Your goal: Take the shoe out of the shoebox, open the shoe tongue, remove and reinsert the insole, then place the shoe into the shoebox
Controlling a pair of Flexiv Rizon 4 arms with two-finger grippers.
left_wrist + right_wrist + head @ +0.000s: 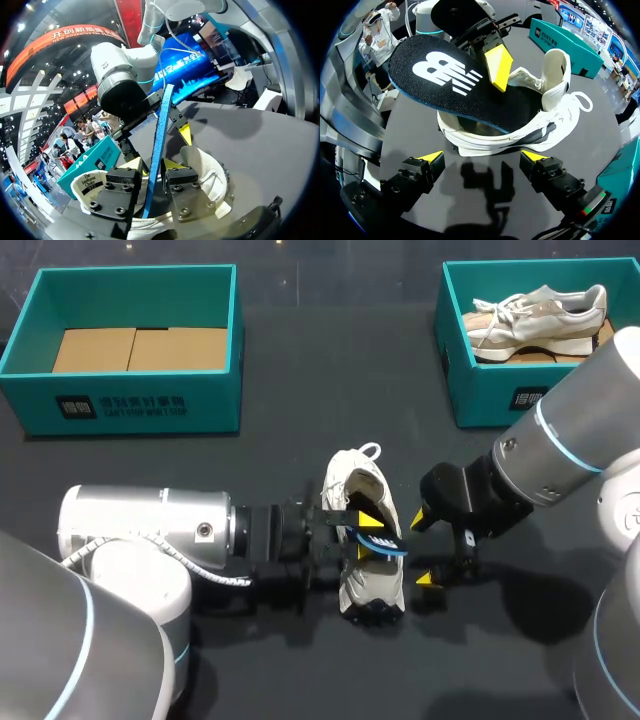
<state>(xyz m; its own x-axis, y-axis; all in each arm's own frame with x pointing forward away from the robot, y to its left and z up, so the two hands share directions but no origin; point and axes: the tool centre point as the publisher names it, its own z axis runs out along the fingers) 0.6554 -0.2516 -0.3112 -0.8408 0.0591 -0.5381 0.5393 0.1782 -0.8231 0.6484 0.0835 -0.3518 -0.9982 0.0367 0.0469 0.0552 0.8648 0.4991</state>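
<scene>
A white sneaker [362, 585] lies on the dark table, its laces toward the far side. Its black, blue-edged insole [455, 85] sticks halfway out of the shoe's opening, tilted upward. My left gripper [370, 536] is at the shoe's opening with the insole [159, 145] between its fingers [182, 192]. The gripper is mostly closed around the insole. One yellow fingertip [497, 67] lies over the insole's upper face. My right gripper [482, 160] stands wide open just beside the sneaker [495, 137], holding nothing.
A teal shoebox [140, 400] with cardboard inside stands at the back left. A second teal box [490, 390] at the back right holds another pale sneaker [535, 320]. My right arm [122, 75] is close across the shoe from the left gripper.
</scene>
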